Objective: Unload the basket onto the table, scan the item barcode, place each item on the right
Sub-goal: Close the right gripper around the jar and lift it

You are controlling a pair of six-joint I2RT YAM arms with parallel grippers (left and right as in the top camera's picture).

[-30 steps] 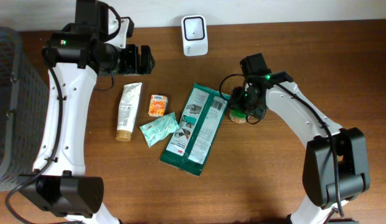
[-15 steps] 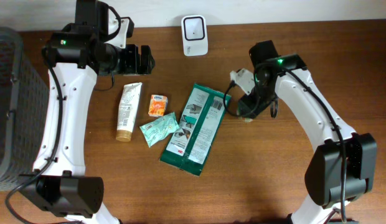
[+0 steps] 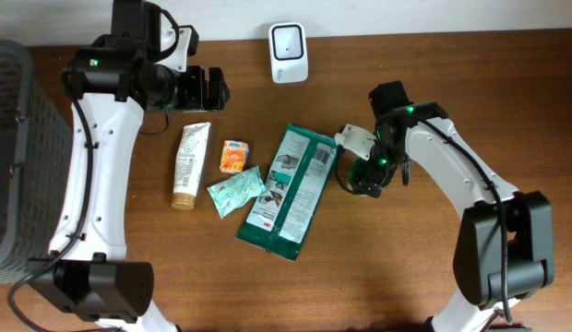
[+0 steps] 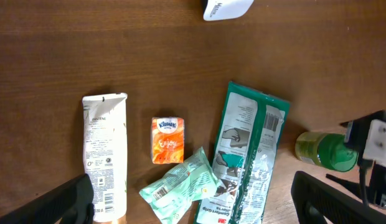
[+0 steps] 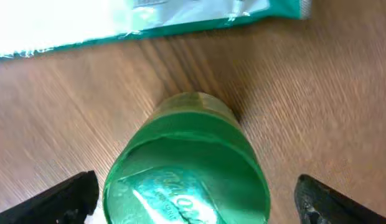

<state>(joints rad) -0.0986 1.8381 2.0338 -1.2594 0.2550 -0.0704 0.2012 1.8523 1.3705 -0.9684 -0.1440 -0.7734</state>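
Wooden table: the green-capped bottle lies right of the green packet, between the wide jaws of the right gripper. Centre the grip on its body before closing. The left gripper, far left, is also wide.

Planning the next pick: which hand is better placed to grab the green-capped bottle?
Right. The right hand, open, straddles the green-capped bottle; the left hand is far across the table.

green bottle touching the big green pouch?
Apart. The left wrist view shows a strip of bare wood between the green bottle and the pouch; the right wrist view shows the same gap.
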